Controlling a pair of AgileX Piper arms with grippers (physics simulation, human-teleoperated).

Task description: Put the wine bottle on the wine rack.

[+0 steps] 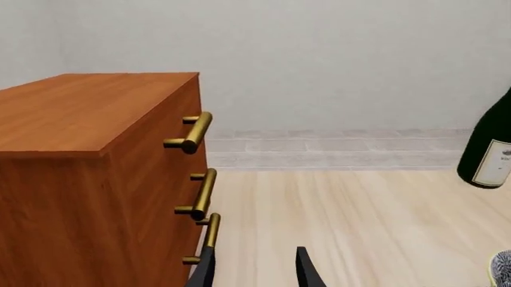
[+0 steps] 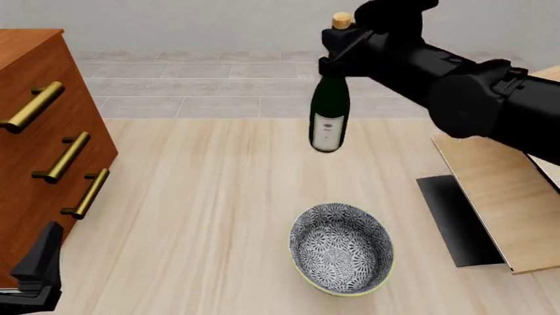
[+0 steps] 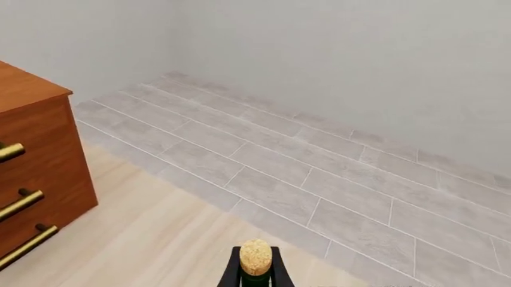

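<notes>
**Bottle gripped by the neck, upper centre of the front view**

The right gripper (image 2: pixel 337 49) clamps the neck of the wine bottle (image 2: pixel 330 111), upright above the table (image 2: pixel 219 197); whether its base touches is unclear. The wine rack (image 2: pixel 503 197) is cut off at the right edge. The left gripper (image 1: pixel 254 269), barely visible, has parted jaws holding nothing, near the cabinet (image 2: pixel 35 131). A bowl (image 2: pixel 341 248) sits lower centre.
</notes>
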